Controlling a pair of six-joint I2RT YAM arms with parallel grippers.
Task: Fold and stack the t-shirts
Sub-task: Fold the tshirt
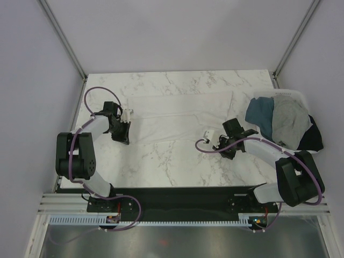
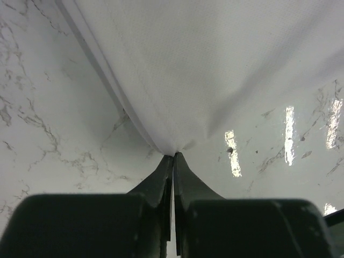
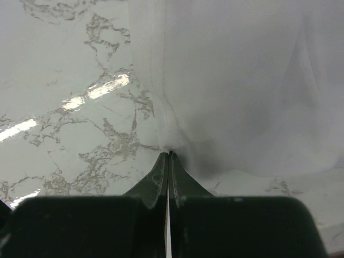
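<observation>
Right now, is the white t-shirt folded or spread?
Partly folded: the white t-shirt lies in a long strip on the marble, left tool and right tool pinching its edge.

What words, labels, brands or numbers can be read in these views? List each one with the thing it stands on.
None can be read in any view.
The white t-shirt, the pile of shirts and the marble table carry no print, tag or sign that shows.

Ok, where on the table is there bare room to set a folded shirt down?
Bare marble table lies between the white t-shirt and the near edge, plus a strip behind the shirt at the far edge. The right side is crowded with the shirt pile.
</observation>
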